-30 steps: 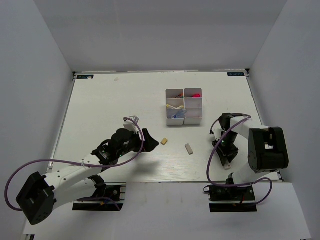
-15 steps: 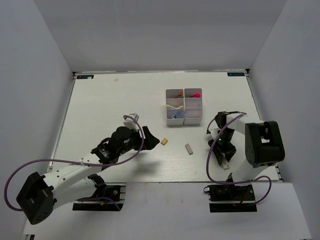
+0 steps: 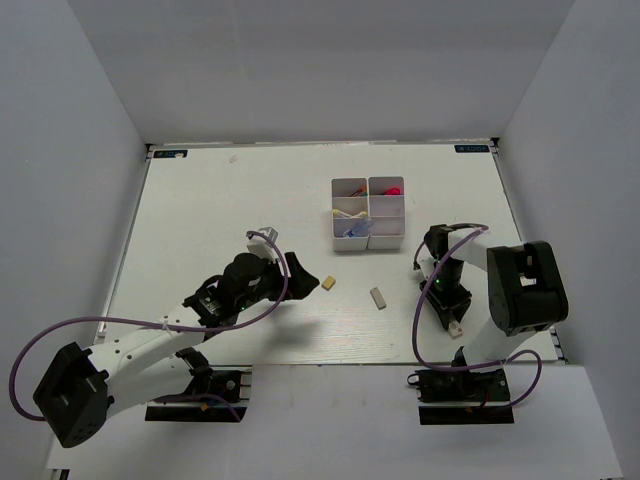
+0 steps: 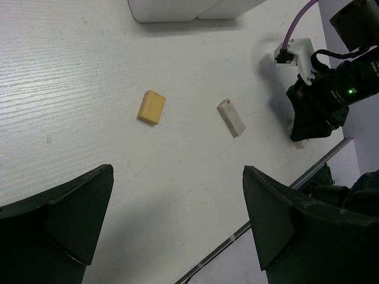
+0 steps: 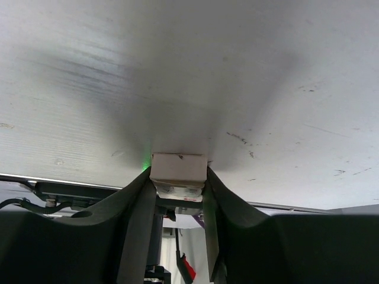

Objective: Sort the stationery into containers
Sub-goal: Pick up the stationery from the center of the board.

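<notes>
Left gripper (image 4: 177,170): hovering, gaping wide.
Right gripper (image 5: 178,177): pinching white block (image 5: 178,167).
Tan eraser (image 4: 151,107): lying just ahead of left one.

The white wood-grain tabletop (image 4: 89,71) is showing a matt, scuffed finish. The tan rectangular eraser (image 4: 151,107) is looking dull and rubbery. The off-white block (image 5: 179,166) is looking matt between the right gripper's (image 5: 177,173) smooth black plastic fingers (image 5: 133,219).

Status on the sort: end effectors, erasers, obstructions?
Left end effector open, tan eraser and grey eraser loose just ahead. Right end effector shut on pale block. Nothing between erasers and tray.
</notes>
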Available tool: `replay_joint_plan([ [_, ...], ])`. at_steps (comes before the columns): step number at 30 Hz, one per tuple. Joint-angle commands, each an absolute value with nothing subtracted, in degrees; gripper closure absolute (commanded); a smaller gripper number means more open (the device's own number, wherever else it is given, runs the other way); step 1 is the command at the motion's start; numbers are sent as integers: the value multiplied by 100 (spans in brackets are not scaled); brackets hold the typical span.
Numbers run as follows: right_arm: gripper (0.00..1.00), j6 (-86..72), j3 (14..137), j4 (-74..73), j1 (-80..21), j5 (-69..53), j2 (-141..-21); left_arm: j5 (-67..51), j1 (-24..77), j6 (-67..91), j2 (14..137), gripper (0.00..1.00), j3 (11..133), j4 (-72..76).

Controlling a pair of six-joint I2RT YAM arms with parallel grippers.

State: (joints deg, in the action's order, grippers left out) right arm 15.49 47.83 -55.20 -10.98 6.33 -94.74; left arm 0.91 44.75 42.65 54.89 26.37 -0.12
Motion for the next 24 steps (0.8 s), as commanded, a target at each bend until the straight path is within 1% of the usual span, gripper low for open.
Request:
replay_joint_plan([
  [1, 79, 1512, 4755, -5115, -1081, 677, -9598, 210, 4500, 4298, 5458, 0, 2769, -26],
  [2, 82, 1512, 4781, -5150, -1081, 581, -9537, 211, 4500, 4298, 5458, 0, 2769, -26],
  [5, 85, 1520, 5027, -5177, -1046, 449, -9326, 211, 4500, 4298, 5458, 0, 2769, -79],
  [7, 88, 1582, 5343, -5185, -993, 370, -9194, 211, 4500, 4298, 5406, 0, 2769, -79],
  [11, 92, 1687, 6133, -5256, -914, 62, -8676, 88, 4500, 4192, 5457, 0, 2769, 122],
  [12, 92, 1722, 6587, -5265, -931, -339, -8631, 88, 4500, 4192, 5458, 0, 2769, 123],
  [13, 92, 1740, 6740, -5282, -914, -438, -8579, 88, 4500, 4140, 5589, 0, 2769, 123],
  [14, 92, 1740, 7159, -5282, -923, -535, -8552, 36, 4500, 4140, 5590, 0, 2769, 123],
  [16, 92, 1697, 7408, -5204, -914, -886, -8534, 35, 4500, 4087, 5739, 0, 2821, 176],
  [17, 92, 1714, 7722, -5186, -923, -1053, -8543, 35, 4500, 4087, 5861, 0, 2873, 176],
  [20, 92, 1547, 8023, -4861, -958, -1387, -8657, 35, 4500, 4025, 6055, 0, 2935, 176],
  [24, 94, 1205, 8771, -4483, -1011, -1722, -9105, 149, 4500, 3911, 6328, 0, 3084, 45],
])
